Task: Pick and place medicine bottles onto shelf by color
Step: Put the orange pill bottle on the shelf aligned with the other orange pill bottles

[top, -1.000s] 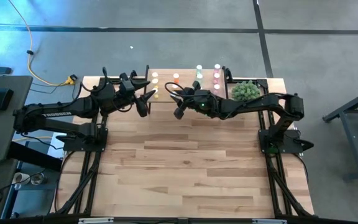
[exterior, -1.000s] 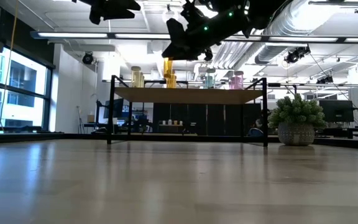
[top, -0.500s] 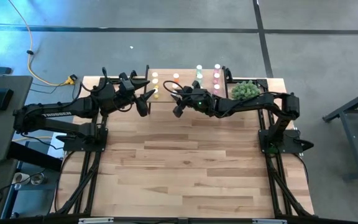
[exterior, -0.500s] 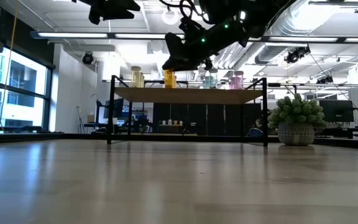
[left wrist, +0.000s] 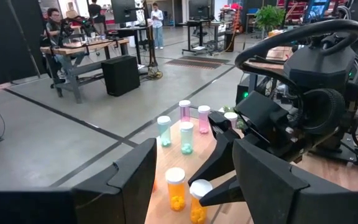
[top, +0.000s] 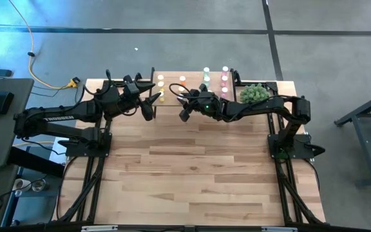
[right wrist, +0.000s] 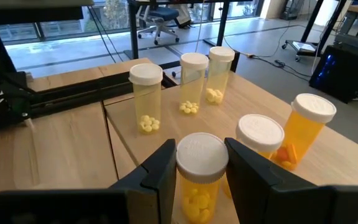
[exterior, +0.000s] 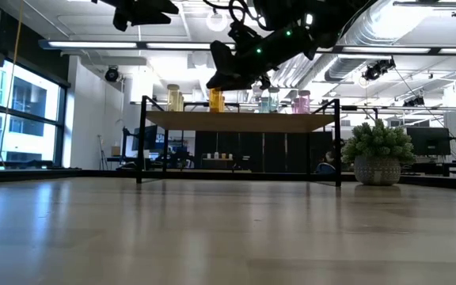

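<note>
The right claw (right wrist: 199,163) has dropped toward the shelf (top: 195,76) at twelve o'clock, pinching a light, slick orange bottle (right wrist: 199,180) below its cap; the left claw (top: 152,102) waits wide.

Wooden table (top: 192,167), shelf (top: 195,74) and plant (top: 254,94) at back, medicine bottles (top: 225,74) on shelf

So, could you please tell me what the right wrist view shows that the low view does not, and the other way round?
Only the right wrist view: the right claw seen close up, shut on the gripped bottle with pills visible inside, and three yellow bottles countable in a row.
Only the low view: the potted plant, the black legs under the shelf, and the green bottles and pink bottles.
Both: the shelf board, yellow and orange bottles standing on it, and the right claw over it.
</note>
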